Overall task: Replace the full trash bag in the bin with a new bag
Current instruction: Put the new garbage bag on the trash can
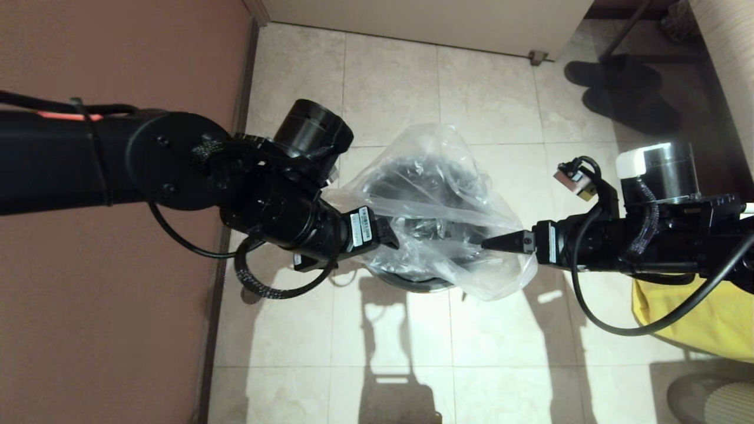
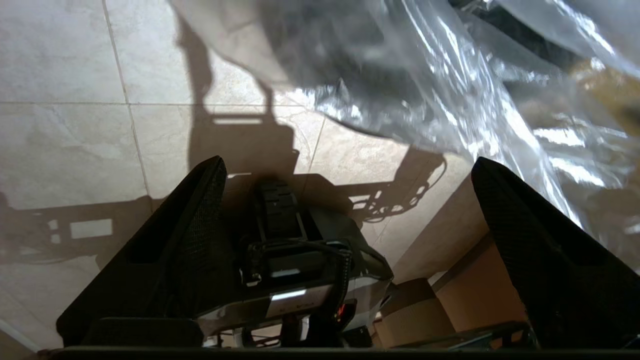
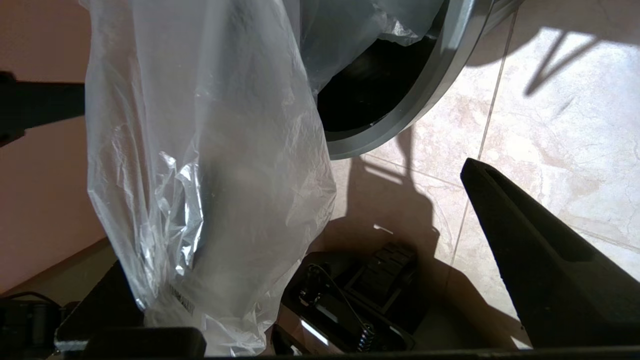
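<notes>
Head view: new bag point(image 1: 436, 206) drapes over the bin point(image 1: 419, 284), between both grippers. Left gripper point(image 1: 386, 235) gapes, holding nothing; right gripper point(image 1: 500, 242), spread too, has film hanging over one finger, likely mid-release.

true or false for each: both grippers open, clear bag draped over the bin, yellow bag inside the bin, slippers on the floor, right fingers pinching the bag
1. Both the left gripper and the right gripper are open. True.
2. The thin transparent crinkly plastic bag lies loosely over the round dark grey bin. True.
3. The opaque yellow bag sits inside the bin. False: it lies on the tiled floor, to the robot's right.
4. A pair of dark slippers lies on the floor. True.
5. The right gripper pinches the bag. False: its fingers are spread, with plastic draped over one.
</notes>
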### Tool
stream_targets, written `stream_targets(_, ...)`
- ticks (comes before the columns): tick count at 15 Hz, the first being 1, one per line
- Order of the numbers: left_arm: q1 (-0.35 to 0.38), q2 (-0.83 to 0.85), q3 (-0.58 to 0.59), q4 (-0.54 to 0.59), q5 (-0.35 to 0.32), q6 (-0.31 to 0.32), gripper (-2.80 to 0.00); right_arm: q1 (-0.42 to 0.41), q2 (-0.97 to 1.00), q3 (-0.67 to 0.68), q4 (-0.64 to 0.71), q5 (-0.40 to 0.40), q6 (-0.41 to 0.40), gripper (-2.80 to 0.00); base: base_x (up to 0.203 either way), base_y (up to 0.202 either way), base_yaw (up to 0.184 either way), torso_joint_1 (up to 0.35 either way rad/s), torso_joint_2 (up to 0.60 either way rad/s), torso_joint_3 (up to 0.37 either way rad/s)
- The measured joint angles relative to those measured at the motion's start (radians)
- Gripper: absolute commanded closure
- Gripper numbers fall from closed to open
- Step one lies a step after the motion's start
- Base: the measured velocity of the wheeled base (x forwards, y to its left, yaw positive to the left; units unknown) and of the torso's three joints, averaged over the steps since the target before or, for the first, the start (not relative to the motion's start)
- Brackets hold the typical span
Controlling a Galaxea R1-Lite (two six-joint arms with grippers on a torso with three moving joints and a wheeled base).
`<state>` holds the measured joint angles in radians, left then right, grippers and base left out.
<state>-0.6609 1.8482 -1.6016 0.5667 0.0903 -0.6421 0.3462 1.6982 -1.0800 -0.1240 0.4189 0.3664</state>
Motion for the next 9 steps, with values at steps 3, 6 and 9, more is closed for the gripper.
stream_targets(3,0.004,0.096,-0.097,0.004,0.002,0.000,-2.80,0.002,0.012,0.003,-0.005,0.000,-0.002,-2.80,0.000,0.000,0.000,0.000,0.00,0.000)
stream_targets(6,0.016,0.165,-0.207,0.049,0.007,0.003,-2.80,0.001,0.012,0.003,-0.006,0.000,-0.019,-2.80,0.000,0.000,0.000,0.000,0.00,0.000)
stream_targets(9,0.038,0.229,-0.309,0.123,0.009,0.011,-2.80,-0.001,0.010,0.004,-0.005,0.000,-0.021,-2.80,0.000,0.000,0.000,0.000,0.00,0.000)
